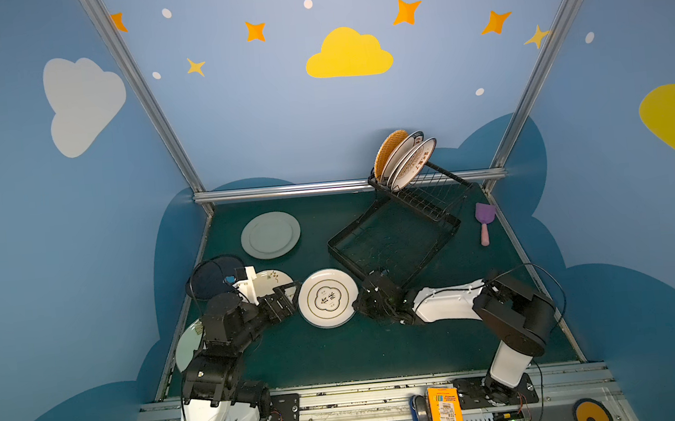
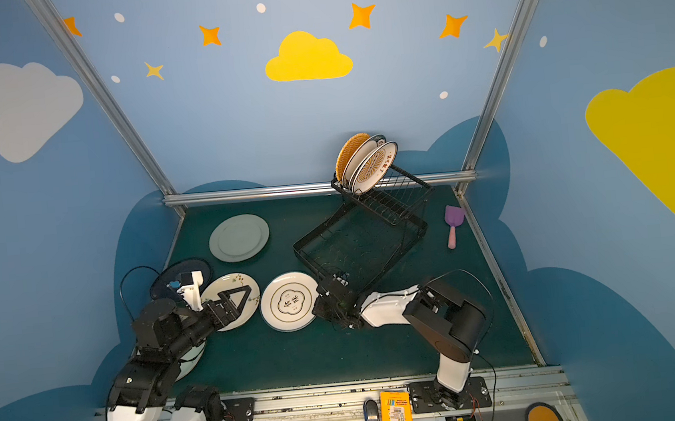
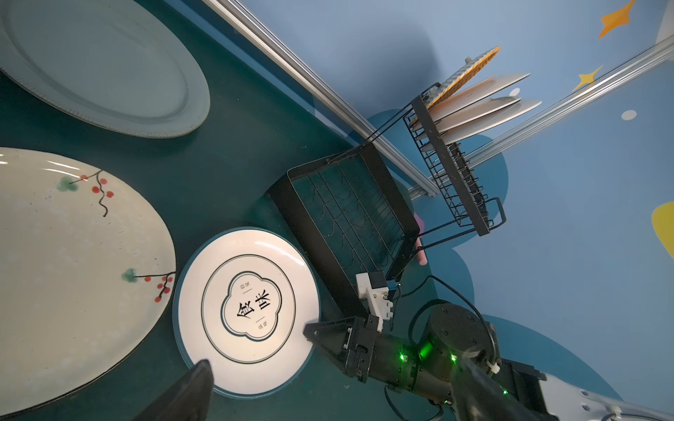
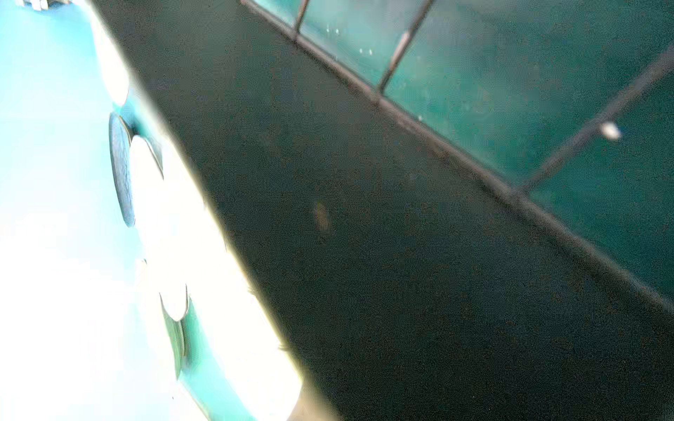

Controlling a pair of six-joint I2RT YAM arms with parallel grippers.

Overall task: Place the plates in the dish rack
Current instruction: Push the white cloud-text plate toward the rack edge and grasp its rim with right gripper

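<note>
Several plates (image 1: pixel 404 157) stand on edge and lean at the far end of the raised part of the dish rack (image 1: pixel 422 202), close to the back rail (image 1: pixel 284 191). The rack sits at a slant. One corner of its flat tray is just beside the white plate with the black flower outline (image 1: pixel 327 298). That plate lies flat in the middle of the tabletop (image 1: pixel 340 357). It has a thin dark ring and letters inside the flower.

The right end effector (image 3: pixel 310 330) is closed tight on the plate's right rim, in the small gap between plate and tray corner. The left end effector (image 2: pixel 237 301) is wide open and holds nothing. It hangs over the cream plate with red berries (image 3: pixel 73 273), just beside the flower plate.

A grey-green plate (image 1: pixel 270 235) lies farther back with room around it. The front of the tabletop is open green mat.
</note>
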